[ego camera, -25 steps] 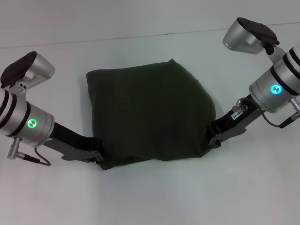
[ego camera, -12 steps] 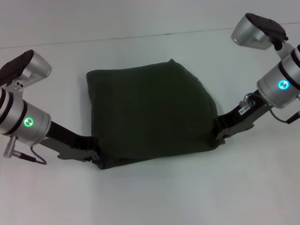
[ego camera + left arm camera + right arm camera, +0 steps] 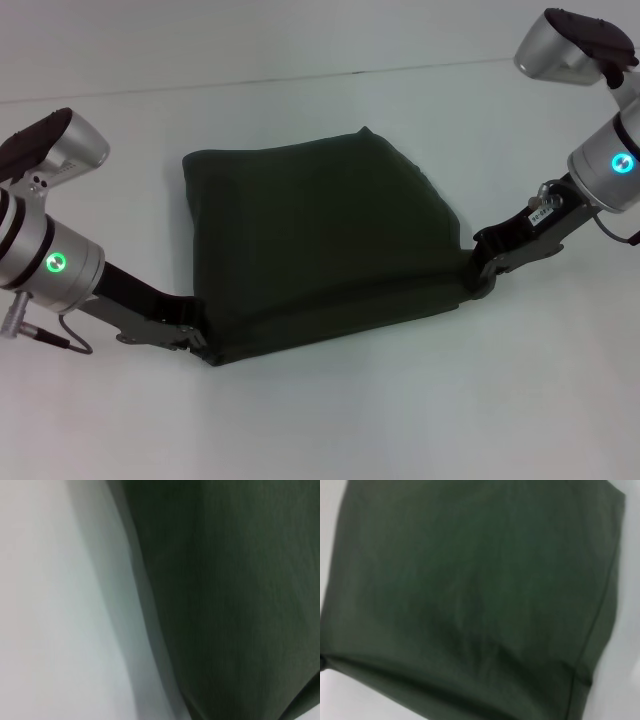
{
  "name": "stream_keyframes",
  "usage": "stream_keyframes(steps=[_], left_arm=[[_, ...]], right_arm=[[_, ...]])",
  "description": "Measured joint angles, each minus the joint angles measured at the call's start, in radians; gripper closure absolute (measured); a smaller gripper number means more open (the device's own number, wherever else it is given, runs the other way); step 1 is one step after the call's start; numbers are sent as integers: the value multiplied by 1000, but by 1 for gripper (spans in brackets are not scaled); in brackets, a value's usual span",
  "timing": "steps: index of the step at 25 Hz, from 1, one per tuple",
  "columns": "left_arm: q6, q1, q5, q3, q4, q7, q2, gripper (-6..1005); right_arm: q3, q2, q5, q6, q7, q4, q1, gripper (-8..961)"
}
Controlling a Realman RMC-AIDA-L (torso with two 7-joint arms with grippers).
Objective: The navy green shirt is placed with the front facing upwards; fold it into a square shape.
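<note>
**Folded shirt held at both near corners**

The navy green shirt (image 3: 320, 245) is laid folded on the white desk (image 3: 320, 420), roughly at its centre, with plain green fabric facing up. The outline is roughly four-sided; the far edge is angled, and the near edge is stretched between the two grippers.

The left gripper (image 3: 198, 340) is positioned at the shirt's near left corner, closed on the fabric. The right gripper (image 3: 482, 282) is positioned at the near right corner, likewise clamped on the cloth.

In the left wrist view, only the shirt's edge (image 3: 225, 600) and bare desk surface are shown. The right wrist view is filled by the folded fabric, with a stitched hem (image 3: 600, 605) visible along one side.
</note>
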Motion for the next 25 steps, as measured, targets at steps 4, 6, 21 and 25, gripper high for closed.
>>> stream_keyframes(steps=[4,6,21,25], left_arm=[[0,1,0,-3,0,3,-1,901],[3,2,-3,-8,0,8,-1,895],[8,7,2,-7,-12,0,0,732],[21,7,2,-8,-24,-2,0,534]], right_arm=[[0,6,-15,4,0,0,5,884],[3,6,-12,3,-2,1,8,878],[32,-7,-2,-27,2,0,13,839],[43,-15,-6,-37,5,2,12,775]])
